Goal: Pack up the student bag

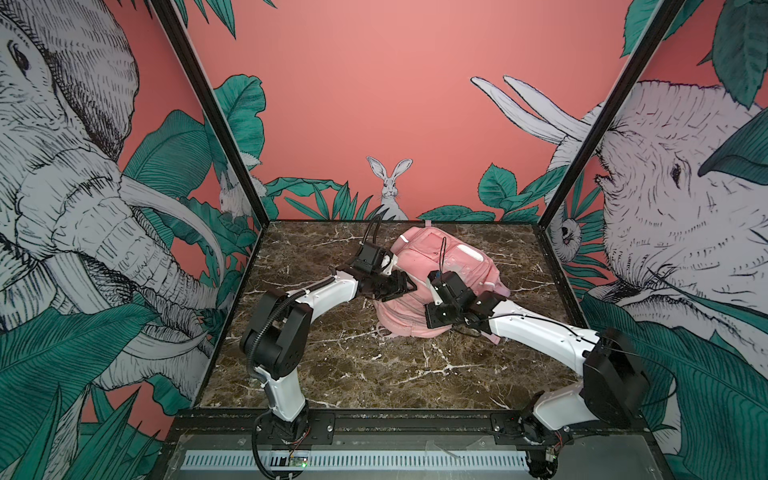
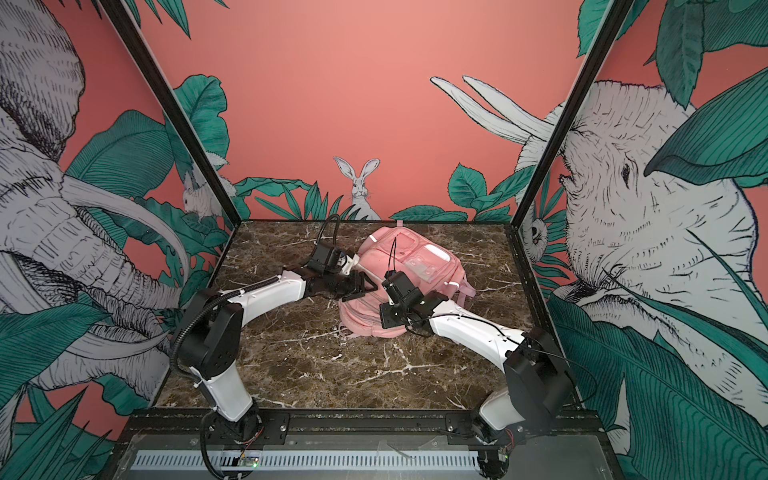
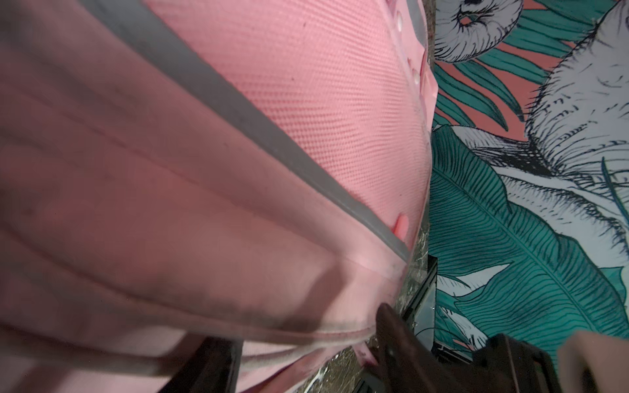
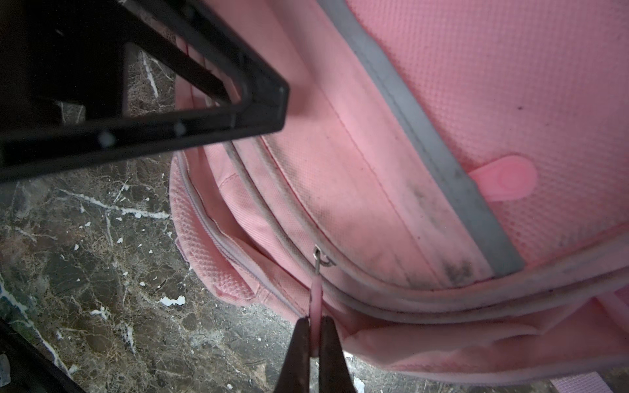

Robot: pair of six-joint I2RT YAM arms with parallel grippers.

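Lying toward the back of the marble table (image 1: 374, 374), the pink bag (image 1: 419, 257) has the right gripper (image 4: 316, 323) pinched tight on 1 pink zipper pull (image 4: 316, 296). The left gripper (image 1: 401, 289) stands with jaws wide apart at the bag's left edge.

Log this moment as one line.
right claw: shut on zipper pull | left claw: open, over student bag | student bag: on marble table
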